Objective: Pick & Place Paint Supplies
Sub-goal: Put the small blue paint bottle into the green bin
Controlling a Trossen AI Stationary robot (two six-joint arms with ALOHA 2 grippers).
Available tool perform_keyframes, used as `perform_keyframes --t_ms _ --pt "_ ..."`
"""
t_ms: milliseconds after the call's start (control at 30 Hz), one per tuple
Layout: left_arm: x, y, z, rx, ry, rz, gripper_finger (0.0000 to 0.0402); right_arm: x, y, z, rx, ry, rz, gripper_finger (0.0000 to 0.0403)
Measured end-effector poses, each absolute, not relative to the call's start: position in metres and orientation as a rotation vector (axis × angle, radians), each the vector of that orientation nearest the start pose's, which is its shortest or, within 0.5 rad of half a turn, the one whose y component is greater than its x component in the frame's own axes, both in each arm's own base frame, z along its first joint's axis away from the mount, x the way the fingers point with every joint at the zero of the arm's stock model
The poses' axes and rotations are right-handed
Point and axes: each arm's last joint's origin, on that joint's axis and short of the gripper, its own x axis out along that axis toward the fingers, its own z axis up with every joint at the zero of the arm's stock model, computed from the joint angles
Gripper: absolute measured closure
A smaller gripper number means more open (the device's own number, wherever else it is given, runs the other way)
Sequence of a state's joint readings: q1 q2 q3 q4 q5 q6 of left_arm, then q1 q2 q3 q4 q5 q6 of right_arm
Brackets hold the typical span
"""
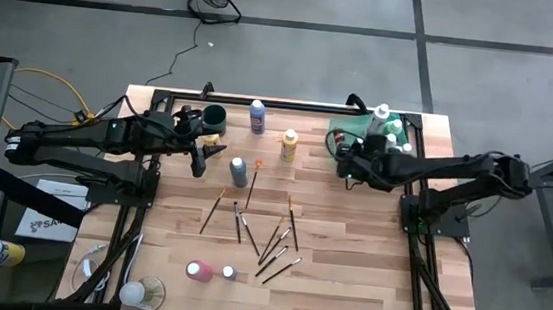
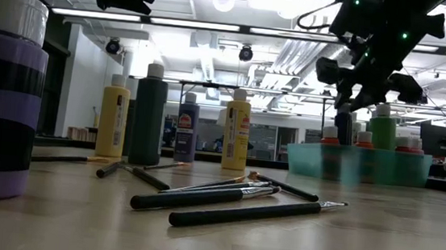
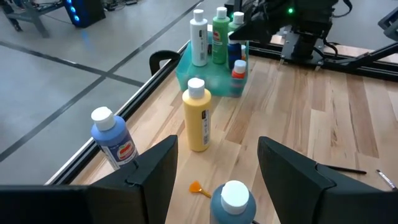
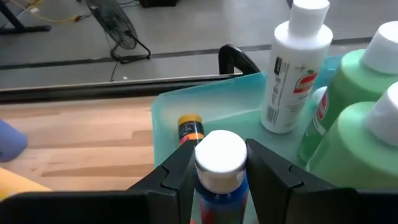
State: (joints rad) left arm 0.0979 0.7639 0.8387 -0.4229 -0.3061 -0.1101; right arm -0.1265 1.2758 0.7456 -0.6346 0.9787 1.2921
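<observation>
Right gripper holds a blue bottle over the tray; left gripper stands open.

Near the table's (image 1: 346, 282) front edge lie a pink bottle (image 1: 198, 270) and, mid-table, scattered paintbrushes (image 1: 273, 247). Farther back stand a teal bottle (image 1: 239, 170), a yellow bottle (image 1: 288, 145) and a blue-purple bottle (image 1: 257, 116). The left gripper (image 3: 214, 163), jaws partly open and empty, hovers over the left side near the dark cup (image 1: 213, 118). At the far right corner, the right gripper (image 4: 219, 165) clamps a white-capped blue bottle (image 4: 220, 163) at the green tray (image 4: 186, 106), beside a white bottle (image 4: 292, 68) and green bottles (image 4: 348, 81).
</observation>
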Motion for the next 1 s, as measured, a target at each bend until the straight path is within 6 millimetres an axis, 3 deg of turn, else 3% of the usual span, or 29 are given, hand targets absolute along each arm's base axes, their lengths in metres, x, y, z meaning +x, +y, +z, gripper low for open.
perform_keyframes --t_ms 333,667,1000 --pt "0.157 0.024 0.332 -0.071 0.326 0.419 0.0185 0.218 -0.041 0.183 0.592 0.332 -1.512 0.0293" --pt "0.157 0.024 0.331 -0.07 0.333 0.419 0.0185 0.218 -0.039 0.172 0.625 0.358 -1.559 0.0293" --pt "0.156 0.024 0.328 -0.066 0.373 0.421 0.0185 0.218 -0.037 0.17 0.706 0.441 -1.535 0.0247"
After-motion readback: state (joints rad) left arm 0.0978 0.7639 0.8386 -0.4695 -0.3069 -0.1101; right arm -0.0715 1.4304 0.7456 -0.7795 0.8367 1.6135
